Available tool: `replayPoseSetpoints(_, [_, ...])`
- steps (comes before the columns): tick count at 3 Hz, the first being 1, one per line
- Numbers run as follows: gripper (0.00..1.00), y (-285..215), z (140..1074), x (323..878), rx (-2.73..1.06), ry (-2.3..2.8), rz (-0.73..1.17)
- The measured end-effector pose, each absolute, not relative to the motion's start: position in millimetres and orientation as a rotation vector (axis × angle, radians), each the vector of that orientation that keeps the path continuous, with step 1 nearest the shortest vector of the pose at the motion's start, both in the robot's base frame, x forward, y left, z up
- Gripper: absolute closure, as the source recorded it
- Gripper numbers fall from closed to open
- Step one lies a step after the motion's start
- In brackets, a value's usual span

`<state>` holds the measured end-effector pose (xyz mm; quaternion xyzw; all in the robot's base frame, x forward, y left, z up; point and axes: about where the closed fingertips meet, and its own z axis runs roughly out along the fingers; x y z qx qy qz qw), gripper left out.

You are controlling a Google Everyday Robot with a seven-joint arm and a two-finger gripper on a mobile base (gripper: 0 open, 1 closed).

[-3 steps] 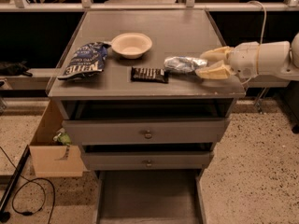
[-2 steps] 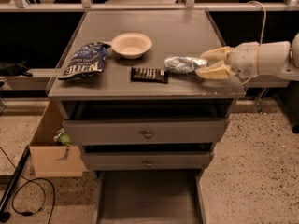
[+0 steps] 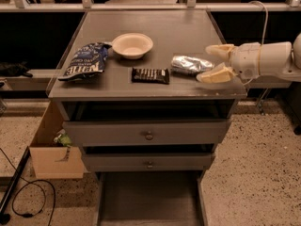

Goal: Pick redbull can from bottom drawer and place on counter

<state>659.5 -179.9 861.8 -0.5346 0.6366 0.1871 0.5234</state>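
Note:
The redbull can (image 3: 188, 64), a slim shiny silver cylinder, lies on its side on the counter (image 3: 155, 29), right of the middle. My gripper (image 3: 203, 63) reaches in from the right at counter height. It is open, with one cream finger (image 3: 218, 50) behind the can's right end and the other in front of it, neither pressing on it. The bottom drawer (image 3: 149, 199) is pulled out below, and its grey floor shows nothing in it.
On the counter are a dark candy bar (image 3: 150, 75) just left of the can, a cream bowl (image 3: 132, 45) and a blue chip bag (image 3: 85, 60). Two upper drawers are partly open. A cardboard box (image 3: 51, 154) and a cable (image 3: 28, 197) are on the floor at the left.
The gripper's fingers have spread apart and let go of the can, which now rests on the counter. The arm has hardly moved.

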Motion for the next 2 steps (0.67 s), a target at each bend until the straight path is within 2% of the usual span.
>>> replayPoseSetpoints(2, [0.00, -179.8, 861.8, 659.5, -1.280, 1.524, 0.448])
